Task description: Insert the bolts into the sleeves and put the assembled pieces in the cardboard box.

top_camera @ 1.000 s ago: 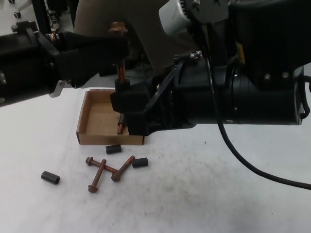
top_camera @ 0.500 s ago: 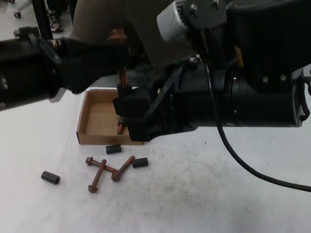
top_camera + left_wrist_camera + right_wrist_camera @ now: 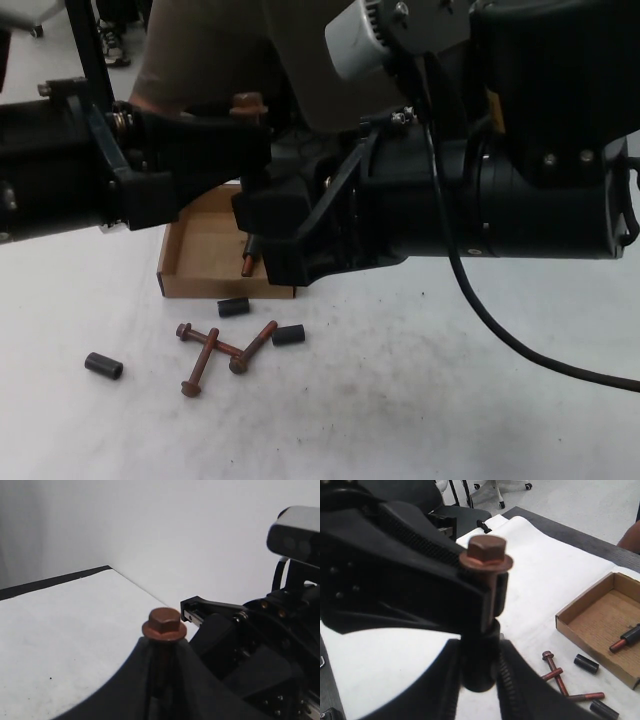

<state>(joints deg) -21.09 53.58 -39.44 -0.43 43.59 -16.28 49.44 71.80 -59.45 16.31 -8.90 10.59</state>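
Raised clear of the bench [image 3: 420,400], left end effector [image 3: 163,652] pinches a bolt [image 3: 164,624], right end effector [image 3: 480,652] pinches a sleeve [image 3: 479,672].

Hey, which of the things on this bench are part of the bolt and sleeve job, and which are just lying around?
Job: bolt in left gripper, sleeve in right gripper, three loose bolts, three loose sleeves, cardboard box, assembled piece inside it.

Lying about: black cable trailing from an arm, chairs behind the bench.
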